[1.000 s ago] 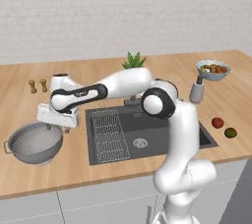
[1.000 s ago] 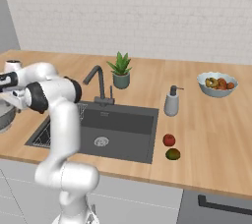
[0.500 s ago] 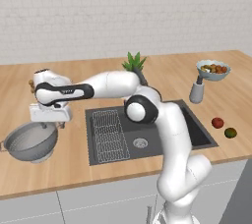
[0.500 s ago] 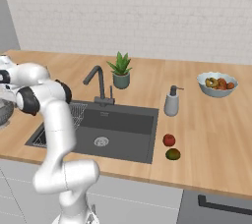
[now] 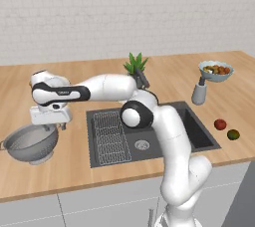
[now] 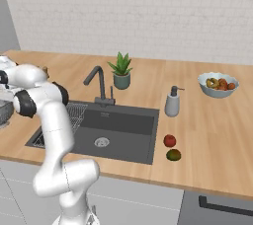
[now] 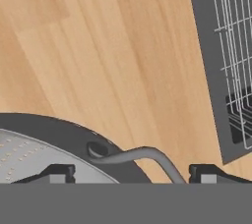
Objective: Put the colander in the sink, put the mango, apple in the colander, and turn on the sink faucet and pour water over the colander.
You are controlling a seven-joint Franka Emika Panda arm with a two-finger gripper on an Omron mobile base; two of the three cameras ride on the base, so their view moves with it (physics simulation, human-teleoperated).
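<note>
Colander (image 5: 31,143) shifted slightly left on counter | hand lowered to its rim; fingers (image 7: 132,173) spread astride handle

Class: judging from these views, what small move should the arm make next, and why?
Probably lower and close. The end effector hangs open above the colander, its tips either side of the rim by a loop handle, and the colander stands on the counter, outside the sink.

On the wooden counter (image 6: 207,120), a potted plant (image 6: 121,70) stands at twelve o'clock of the basin, a soap dispenser (image 6: 172,102) at three, and a pale fruit bowl (image 6: 218,84) at two o'clock.
</note>
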